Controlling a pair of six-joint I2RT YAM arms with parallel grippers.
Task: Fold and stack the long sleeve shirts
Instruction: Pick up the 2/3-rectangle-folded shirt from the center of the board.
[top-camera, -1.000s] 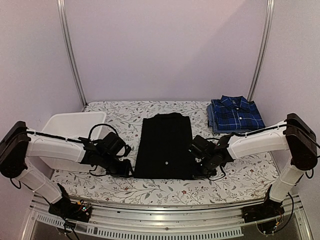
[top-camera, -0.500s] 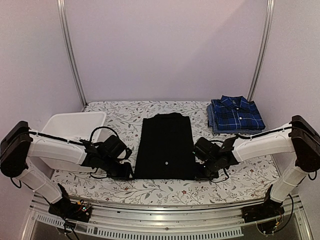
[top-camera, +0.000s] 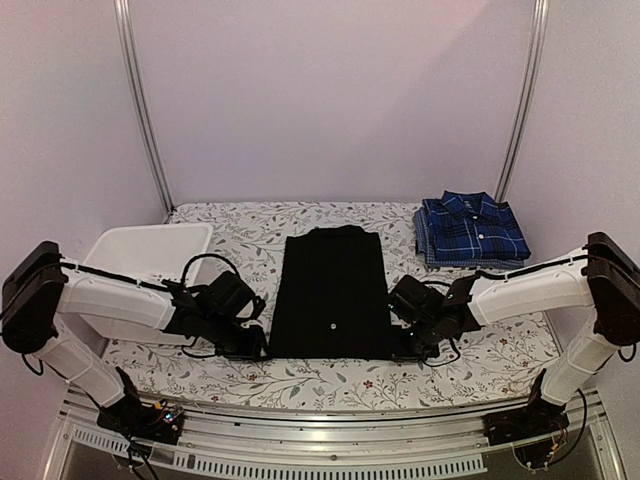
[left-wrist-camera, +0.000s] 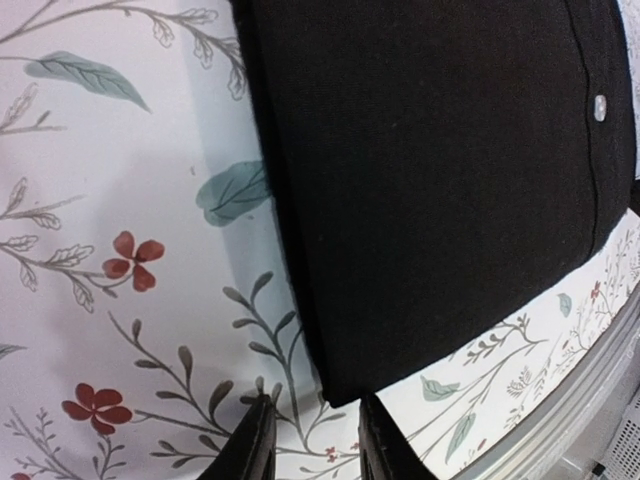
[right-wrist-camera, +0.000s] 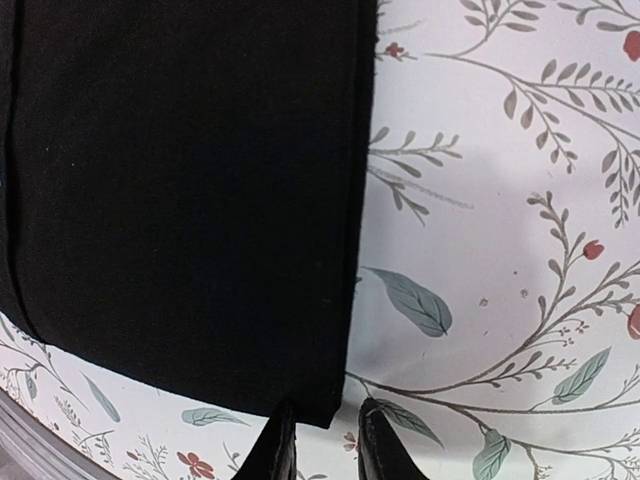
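A black long sleeve shirt (top-camera: 332, 295) lies flat on the table, folded into a long narrow rectangle with one pale button (left-wrist-camera: 599, 106) showing. A blue plaid long sleeve shirt (top-camera: 470, 230) sits folded at the back right. My left gripper (top-camera: 256, 344) is low at the black shirt's near left corner (left-wrist-camera: 345, 385). The jaws stand apart, and the corner tip lies just ahead of the gap in my left gripper (left-wrist-camera: 312, 425). My right gripper (top-camera: 400, 345) is at the near right corner (right-wrist-camera: 335, 405). That corner reaches between the narrowly parted tips of my right gripper (right-wrist-camera: 325, 430).
A white plastic basket (top-camera: 140, 262) stands at the left, just behind my left arm. The floral tablecloth (top-camera: 470, 355) covers the table. The table's metal front edge (top-camera: 330, 415) runs close in front of both grippers.
My right gripper has slid a little toward the black shirt's near right corner. The left gripper has barely moved. Both shirts lie as before.
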